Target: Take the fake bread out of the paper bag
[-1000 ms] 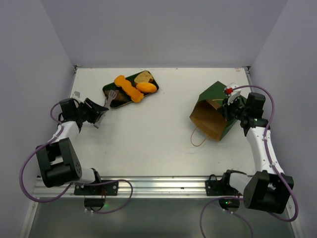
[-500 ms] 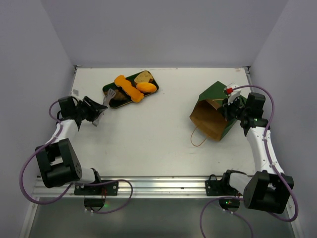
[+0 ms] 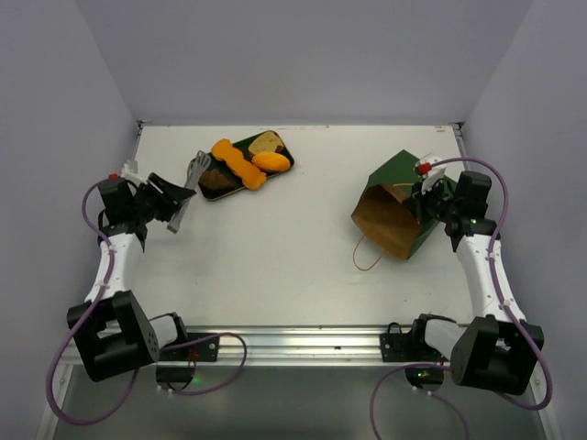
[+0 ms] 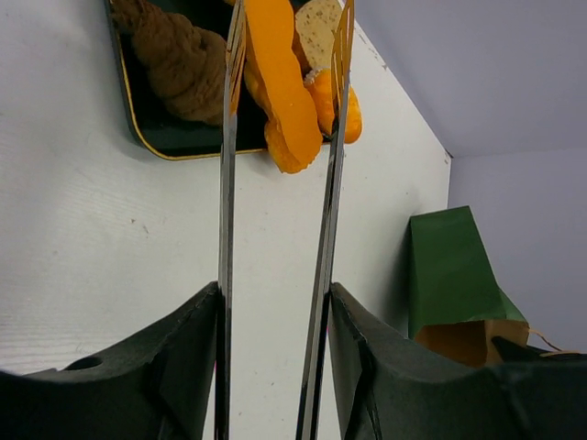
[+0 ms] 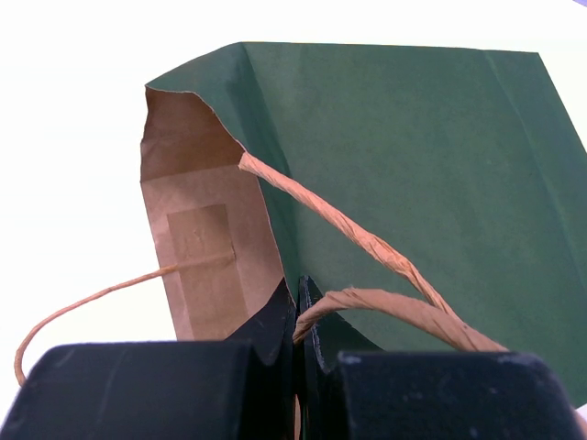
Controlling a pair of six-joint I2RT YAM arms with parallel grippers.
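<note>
Bread on the tray, paper bag pinned by its rim

We see the fake bread (image 3: 240,163) on the dark green tray (image 4: 170,137), well apart from the tipped paper bag (image 3: 399,206). The right claw (image 5: 298,316) is clenched on the bag's rim; the left claw (image 4: 272,307) grasps metal tongs (image 4: 227,183). We judge the pieces light and squashy, best pinched gently mid-body.

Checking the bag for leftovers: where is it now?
In the top view the paper bag lies on its side at the right of the table, mouth facing near-left, its rim pinched by the right gripper.
</note>
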